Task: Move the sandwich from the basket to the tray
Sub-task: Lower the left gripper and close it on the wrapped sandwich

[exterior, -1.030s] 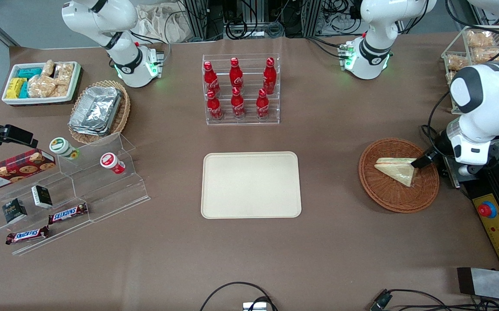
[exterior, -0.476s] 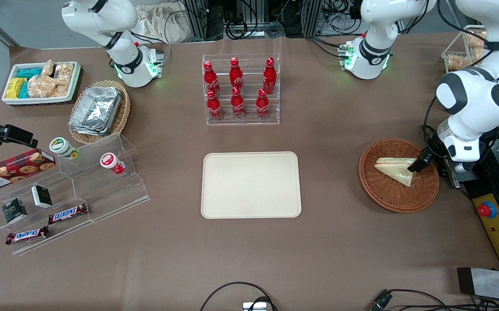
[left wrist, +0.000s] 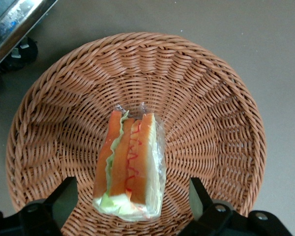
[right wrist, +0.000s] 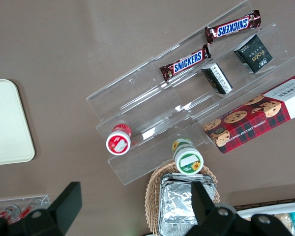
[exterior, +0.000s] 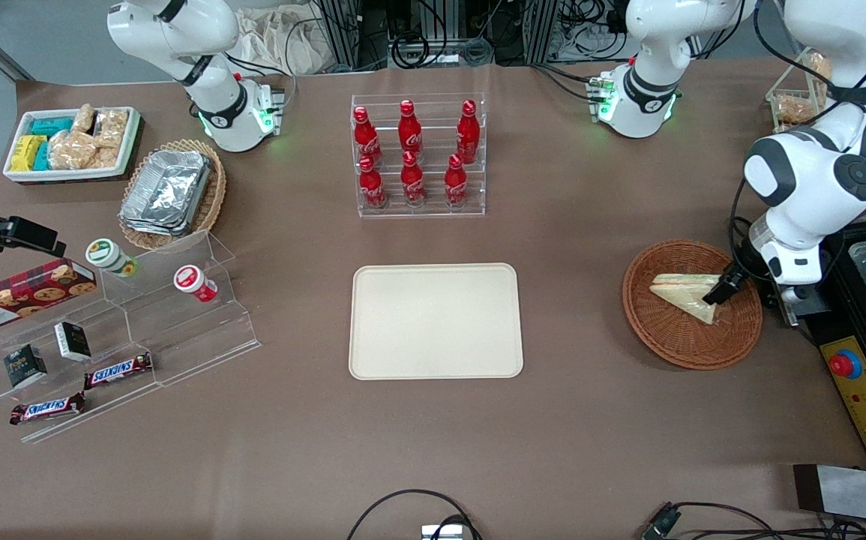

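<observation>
Front view | claw point(exterior: 714, 294) wide open, shifted inward over sandwich point(exterior: 686, 293) | sandwich unmoved in basket point(exterior: 672, 339)

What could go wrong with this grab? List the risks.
1. The gripper is open with its fingers on either side of the sandwich; closing on the soft bread may squash it, or the clear wrap may slip.
2. The sandwich lies low in the basket, so descending fingers could catch the weave and shift or lift it.
3. The tray lies well toward the parked arm, so a weak grip could drop the sandwich on the way.
</observation>
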Robot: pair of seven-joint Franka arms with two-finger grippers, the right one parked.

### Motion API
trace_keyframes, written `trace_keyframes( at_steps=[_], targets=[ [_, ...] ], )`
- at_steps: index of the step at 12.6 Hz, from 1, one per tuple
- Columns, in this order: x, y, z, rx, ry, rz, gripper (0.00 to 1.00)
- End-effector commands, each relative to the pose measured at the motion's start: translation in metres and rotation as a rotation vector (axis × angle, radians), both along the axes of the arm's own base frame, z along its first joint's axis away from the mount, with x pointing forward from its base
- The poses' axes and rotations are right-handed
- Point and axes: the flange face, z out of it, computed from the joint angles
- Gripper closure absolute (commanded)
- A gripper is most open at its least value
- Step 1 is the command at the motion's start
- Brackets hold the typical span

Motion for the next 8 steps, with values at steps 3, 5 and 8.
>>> trace_keyframes(
  at_steps=[3,5,8],
  targets=[
    [-0.002,0.000,-0.023,0.001,-0.030,0.064,0.00],
    [-0.003,-0.001,-0.026,-0.001,-0.025,0.074,0.00],
    [-0.002,-0.004,-0.026,-0.004,-0.023,0.090,0.07]
  ],
)
